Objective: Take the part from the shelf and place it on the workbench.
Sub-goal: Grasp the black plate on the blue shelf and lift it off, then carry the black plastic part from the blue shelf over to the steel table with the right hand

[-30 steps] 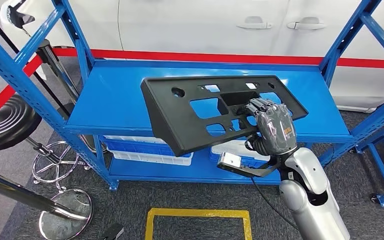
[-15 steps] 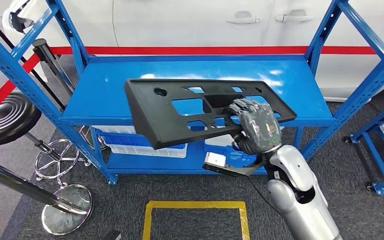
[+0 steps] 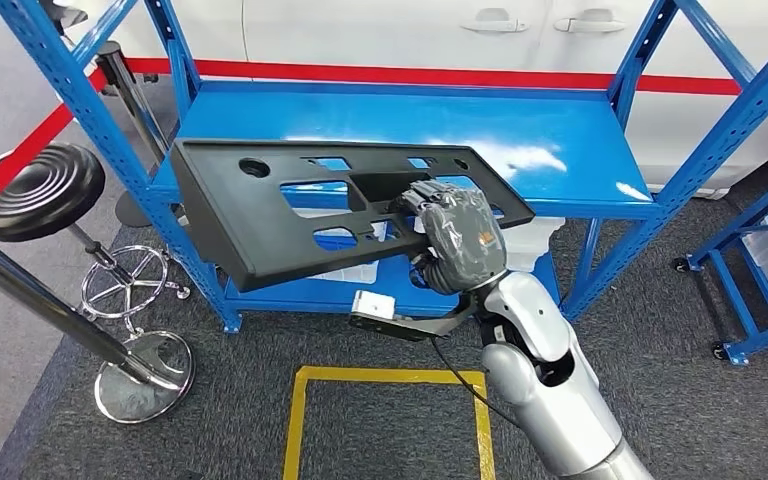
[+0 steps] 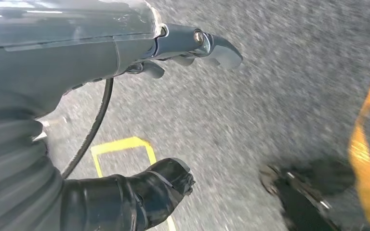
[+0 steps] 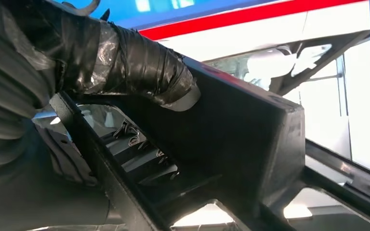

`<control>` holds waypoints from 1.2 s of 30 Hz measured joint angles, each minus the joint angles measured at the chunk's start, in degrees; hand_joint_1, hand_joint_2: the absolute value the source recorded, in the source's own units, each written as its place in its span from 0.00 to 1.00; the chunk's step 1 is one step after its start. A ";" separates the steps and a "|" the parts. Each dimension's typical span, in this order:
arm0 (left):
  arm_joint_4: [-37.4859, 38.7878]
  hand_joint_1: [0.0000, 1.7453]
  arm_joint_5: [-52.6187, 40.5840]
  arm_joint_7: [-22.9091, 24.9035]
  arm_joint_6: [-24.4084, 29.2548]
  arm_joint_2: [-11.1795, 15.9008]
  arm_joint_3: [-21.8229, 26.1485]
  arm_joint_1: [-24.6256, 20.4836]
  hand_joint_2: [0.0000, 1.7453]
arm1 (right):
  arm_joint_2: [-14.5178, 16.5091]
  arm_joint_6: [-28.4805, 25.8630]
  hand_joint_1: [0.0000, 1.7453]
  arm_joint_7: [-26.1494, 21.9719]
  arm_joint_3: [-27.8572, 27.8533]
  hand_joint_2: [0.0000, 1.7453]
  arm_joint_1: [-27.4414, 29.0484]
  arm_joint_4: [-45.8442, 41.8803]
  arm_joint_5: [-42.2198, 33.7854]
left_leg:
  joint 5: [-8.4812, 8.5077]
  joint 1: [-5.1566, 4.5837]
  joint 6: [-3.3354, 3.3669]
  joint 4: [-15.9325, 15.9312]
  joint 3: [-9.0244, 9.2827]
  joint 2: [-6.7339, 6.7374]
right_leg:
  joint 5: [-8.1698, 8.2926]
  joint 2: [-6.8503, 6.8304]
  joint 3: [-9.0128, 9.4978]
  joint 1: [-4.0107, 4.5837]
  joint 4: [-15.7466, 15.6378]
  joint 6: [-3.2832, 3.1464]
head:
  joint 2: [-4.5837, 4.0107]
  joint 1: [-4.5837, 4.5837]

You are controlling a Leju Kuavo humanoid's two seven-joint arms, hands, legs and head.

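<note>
part (image 3: 260, 215) in right robot hand (image 3: 457, 235) grasp, off the blue shelf (image 3: 560, 150)

A black round stool (image 3: 35, 190) stood on the grey carpet (image 3: 700, 400). A yellow tape square (image 3: 385, 420) lay there. A white car (image 3: 520, 30) waited behind.

Blue metal shelf (image 3: 560, 150), white bins (image 3: 360, 272) on its lower tier.
</note>
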 joint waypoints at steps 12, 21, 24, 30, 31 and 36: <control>0.27 0.00 -2.38 0.37 1.85 -5.87 -0.08 -1.12 1.00 | -6.98 -0.25 1.00 -1.84 -6.10 1.00 5.02 -5.10 -1.13 | 4.25 -0.39 -2.17 2.12 -7.25 0.27 | 2.22 -0.42 12.47 0.20 -11.28 -2.27 | 0.01 0.09; 0.50 0.00 -1.20 0.63 1.79 -5.93 -0.09 -1.40 1.00 | -7.09 0.39 1.00 -2.06 -6.31 1.00 5.33 -5.36 -1.04 | -2.68 0.65 -4.01 9.77 -1.62 0.64 | 8.09 -1.47 3.98 -0.33 -9.61 -2.16 | 0.00 -0.03; 0.57 0.00 -0.86 0.84 1.76 -5.92 -0.09 -1.92 1.00 | -7.08 0.77 1.00 -2.12 -6.41 1.00 5.20 -5.45 -1.06 | -4.74 0.07 -3.04 1.28 3.62 1.09 | 9.35 -2.39 3.12 -0.40 -9.15 -1.05 | 0.01 -0.03; 0.63 0.00 -0.72 1.16 1.70 -6.15 -0.11 -2.06 1.00 | -7.05 1.21 1.00 -2.14 -6.64 1.00 4.99 -5.46 -1.13 | -0.47 0.13 -0.39 0.50 0.05 -0.49 | 0.69 -0.81 0.63 -0.71 -1.46 0.48 | 0.00 -0.04; 0.63 0.00 -0.85 1.14 1.64 -6.14 -0.11 -2.07 1.00 | -7.06 1.24 1.00 -2.13 -6.65 1.00 4.99 -5.45 -1.13 | 0.24 0.02 -0.29 0.61 -0.92 -0.84 | -1.51 -0.56 0.08 -0.69 2.20 0.49 | 0.01 -0.05; 0.66 0.00 -1.66 0.93 1.35 -6.27 -0.11 -2.08 1.00 | -7.05 1.47 1.00 -2.03 -6.72 1.00 4.95 -5.45 -1.13 | 3.28 -0.42 -0.62 1.64 -5.66 -3.21 | 1.26 1.55 7.68 -0.07 -0.85 -1.32 | 0.01 -0.07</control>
